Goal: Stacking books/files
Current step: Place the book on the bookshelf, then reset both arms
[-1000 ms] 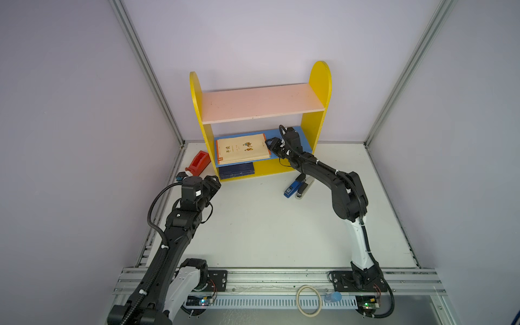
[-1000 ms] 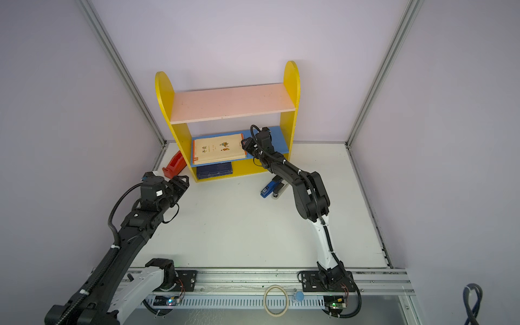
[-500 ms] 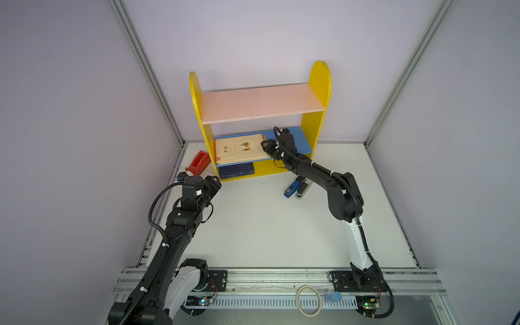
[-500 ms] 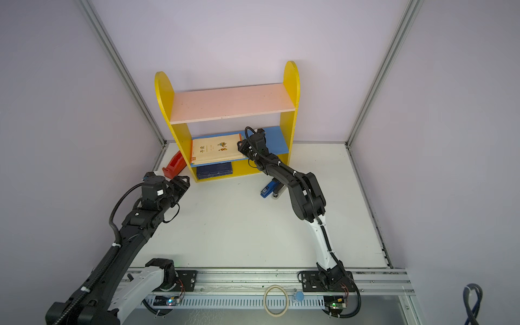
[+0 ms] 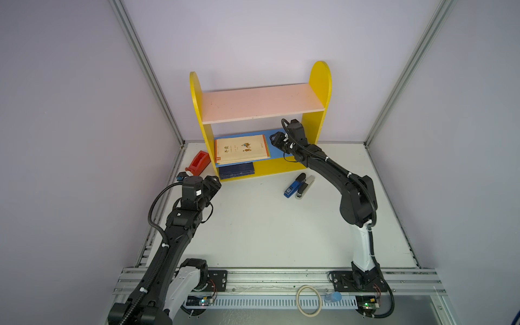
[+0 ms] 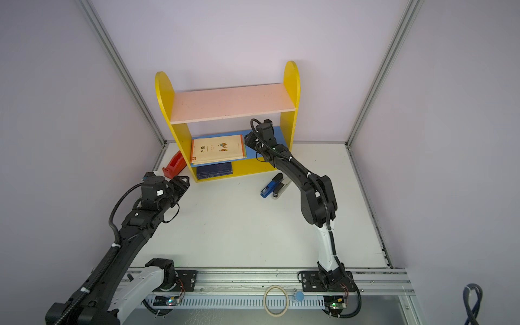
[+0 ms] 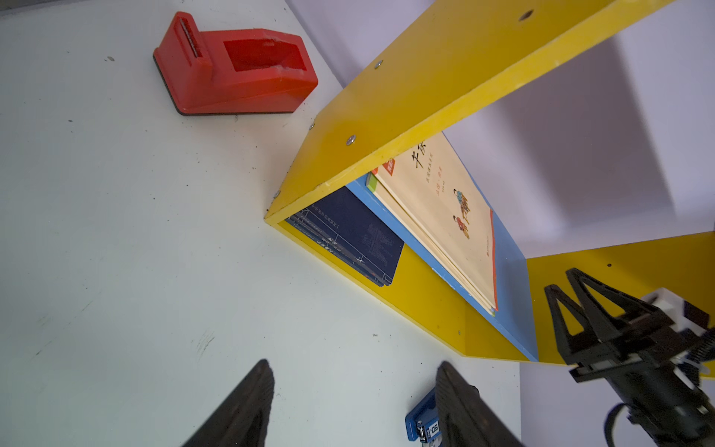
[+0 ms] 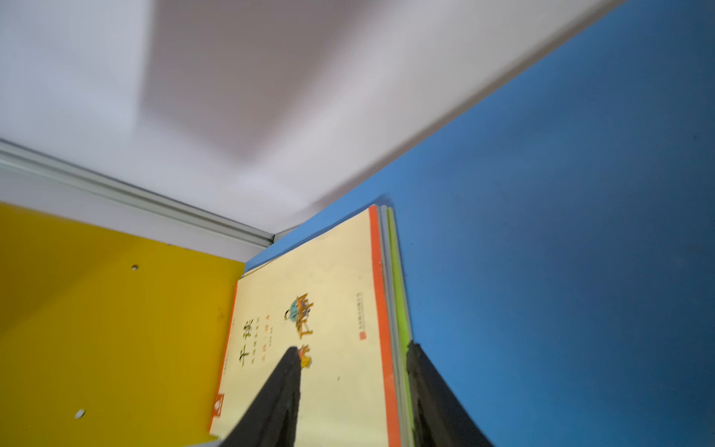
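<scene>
A stack of cream books [image 5: 242,149] [image 6: 218,149] lies flat on the blue middle shelf of the yellow bookcase [image 5: 319,76]. Their orange and green edges show in the right wrist view [image 8: 321,348]. Dark navy books [image 5: 236,170] [image 7: 356,236] lie on the bottom board, below the cream ones. My right gripper [image 5: 277,140] [image 8: 352,348] is open just right of the cream stack; both fingers hang over the blue shelf. My left gripper [image 5: 215,183] [image 7: 354,367] is open over bare table by the bookcase's front left corner.
A red tape dispenser [image 5: 198,163] [image 7: 236,65] sits on the table left of the bookcase. A blue-and-black stapler [image 5: 298,185] lies in front of it, under the right forearm. The pink top shelf [image 5: 261,102] overhangs the right gripper. A tape ring [image 5: 308,299] rests on the front rail.
My right gripper moved left toward the cream stack, then drew back a little to the right. The cream stack now lies flatter and squarer. The left arm has not moved.
</scene>
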Tool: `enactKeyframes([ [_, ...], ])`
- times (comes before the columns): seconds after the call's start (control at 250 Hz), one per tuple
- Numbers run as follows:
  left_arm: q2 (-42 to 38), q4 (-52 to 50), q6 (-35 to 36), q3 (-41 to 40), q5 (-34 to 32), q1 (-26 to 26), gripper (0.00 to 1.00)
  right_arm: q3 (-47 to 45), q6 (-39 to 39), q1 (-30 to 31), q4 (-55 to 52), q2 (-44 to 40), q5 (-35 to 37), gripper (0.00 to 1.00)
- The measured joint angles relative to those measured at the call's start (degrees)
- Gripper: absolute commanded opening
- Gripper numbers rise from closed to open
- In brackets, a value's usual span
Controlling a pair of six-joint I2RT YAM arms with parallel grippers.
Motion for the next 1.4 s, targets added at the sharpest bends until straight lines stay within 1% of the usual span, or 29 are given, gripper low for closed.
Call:
enactKeyframes([
  [0.032,-0.2,0.1,0.4,-0.1,-0.2,0.0,0.88,-2.6,-1.2,0.1,-0.2,-2.4,0.4,0.48],
  [0.04,-0.3,0.1,0.5,-0.2,-0.3,0.0,0.96,-3.3,-1.5,0.2,-0.1,-3.0,0.5,0.48],
  [0.044,-0.3,0.1,0.5,-0.2,-0.3,0.0,0.98,-4.0,-1.7,0.2,-0.1,-3.5,0.5,0.48],
  [0.056,-0.4,0.1,0.6,-0.3,-0.5,0.0,1.00,-5.1,-2.2,0.2,-0.2,-4.4,0.7,0.48],
  [0.136,-1.3,-0.6,0.7,-0.3,-3.2,-0.9,1.00,-16.3,-5.3,0.3,0.1,-12.8,2.8,0.51],
  [0.24,-1.5,-3.8,1.6,2.6,-6.8,-2.9,1.00,-32.9,-9.4,0.3,1.8,-26.0,7.5,0.67],
  [0.304,-1.7,-4.3,2.4,4.1,-9.7,-5.1,1.00,-40.0,-11.2,0.3,1.9,-33.5,12.5,0.82],
  [0.356,-2.5,-4.2,3.7,4.2,-12.7,-7.6,1.00,-44.2,-12.5,0.2,2.7,-38.6,17.4,0.87],
  [0.448,-4.8,-3.1,6.7,2.1,-21.4,-13.9,1.00,-51.5,-15.6,-0.1,3.7,-46.0,26.4,0.95],
  [0.52,-5.7,-1.2,9.4,0.5,-31.5,-18.8,1.00,-55.7,-17.8,-0.5,3.6,-49.6,32.6,0.93],
  [0.556,-5.4,2.1,12.1,-1.0,-36.0,-20.3,1.00,-58.2,-19.1,-0.7,4.9,-51.2,35.7,0.93],
  [0.604,-3.6,7.3,17.0,-2.9,-40.0,-20.6,1.00,-62.4,-22.4,-1.0,8.0,-52.8,38.9,0.96],
  [0.628,-2.2,8.9,19.3,-3.3,-40.9,-20.2,1.00,-64.7,-24.2,-1.2,9.9,-53.4,40.2,0.97],
  [0.656,0.4,9.9,22.1,-3.0,-40.9,-18.8,0.97,-67.2,-26.6,-1.6,12.4,-53.7,41.2,0.97],
  [0.708,6.2,9.1,25.5,-0.3,-39.2,-14.5,0.95,-71.5,-31.2,-3.1,16.8,-53.6,42.2,0.97],
  [0.776,11.8,8.2,26.6,3.0,-37.3,-9.3,0.95,-74.9,-35.0,-6.6,21.5,-51.9,43.6,0.95],
  [0.832,14.1,10.6,28.4,1.4,-37.3,-6.8,0.95,-76.1,-37.5,-9.2,24.6,-49.6,44.6,0.95],
  [0.896,14.8,14.5,31.4,-4.1,-35.9,-5.4,0.97,-77.5,-39.3,-11.0,28.7,-46.9,45.7,0.96],
  [0.964,14.3,14.2,33.4,-8.3,-35.5,-3.4,0.97,-79.4,-40.9,-13.1,33.9,-43.1,45.6,0.94],
  [0.992,13.3,15.8,33.8,-9.8,-35.8,-2.8,0.98,-79.7,-41.6,-13.8,34.5,-41.6,45.5,0.94],
  [1.008,12.6,17.3,34.2,-10.7,-36.0,-2.6,1.00,-79.7,-42.1,-14.2,35.0,-40.7,45.4,0.94],
  [1.06,10.0,24.1,36.9,-14.5,-35.9,-2.4,1.00,-79.7,-44.0,-14.6,38.1,-38.8,44.8,0.94],
  [1.12,9.3,30.9,39.7,-18.4,-34.8,-1.7,1.00,-80.1,-46.8,-14.7,43.3,-37.1,43.4,0.95],
  [1.156,10.6,33.6,40.4,-19.8,-34.0,-0.4,1.00,-80.4,-48.1,-14.7,45.4,-36.5,43.3,0.95],
  [1.224,15.4,36.7,40.9,-20.4,-33.0,2.1,1.00,-80.5,-49.6,-15.0,47.6,-36.0,43.2,0.95],
  [1.296,19.1,39.5,42.8,-20.1,-32.4,1.6,1.00,-79.6,-50.8,-15.1,48.5,-35.7,42.4,0.90],
  [1.32,20.0,42.0,43.8,-20.4,-32.2,1.2,1.00,-79.0,-51.0,-15.1,48.5,-35.3,42.0,0.89],
  [1.4,22.2,48.6,45.9,-21.7,-30.6,2.0,1.00,-78.4,-51.9,-15.1,49.0,-34.7,38.7,0.91],
])
